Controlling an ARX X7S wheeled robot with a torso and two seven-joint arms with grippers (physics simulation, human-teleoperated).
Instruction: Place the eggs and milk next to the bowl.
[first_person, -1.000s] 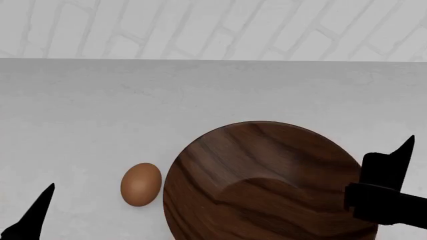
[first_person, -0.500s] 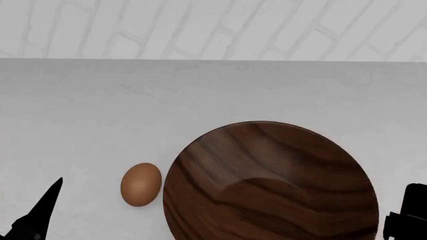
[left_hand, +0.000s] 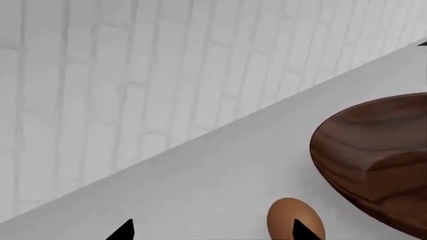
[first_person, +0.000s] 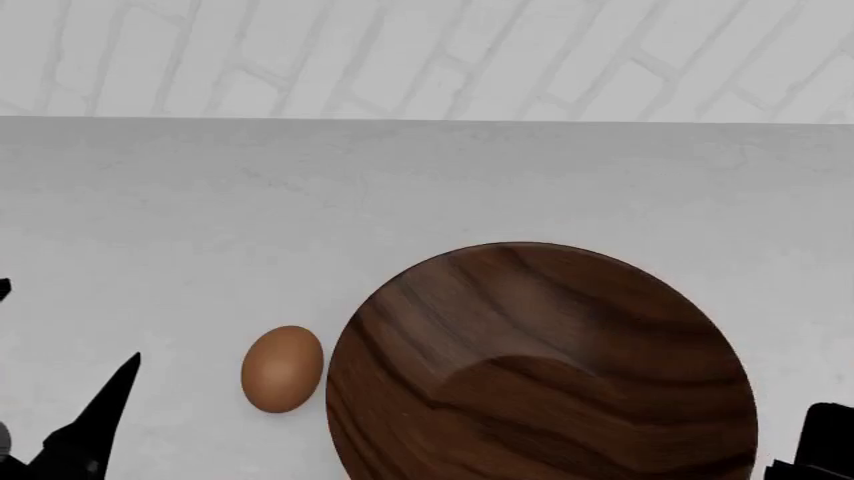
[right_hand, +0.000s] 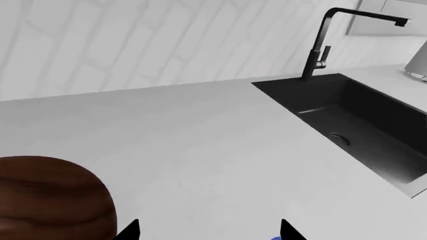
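**One egg parked by bowl; milk barely in view**

One egg (first_person: 282, 369) lies on the tabletop (first_person: 400, 190), just left of the bowl (first_person: 541, 365). Small, smooth, roundish: prob. fragile and slippery, so pinch lightly across the middle. Left gripper (left_hand: 210, 231): jaws apart, empty. Right gripper (right_hand: 208, 230): jaws apart, w/ a blue sliver between them, maybe the milk cap; can't tell if gripped.

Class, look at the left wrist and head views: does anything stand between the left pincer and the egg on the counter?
Nothing visible does. The egg lies on bare counter beside the bowl, and the left pincer has one fingertip already overlapping it in the wrist view.
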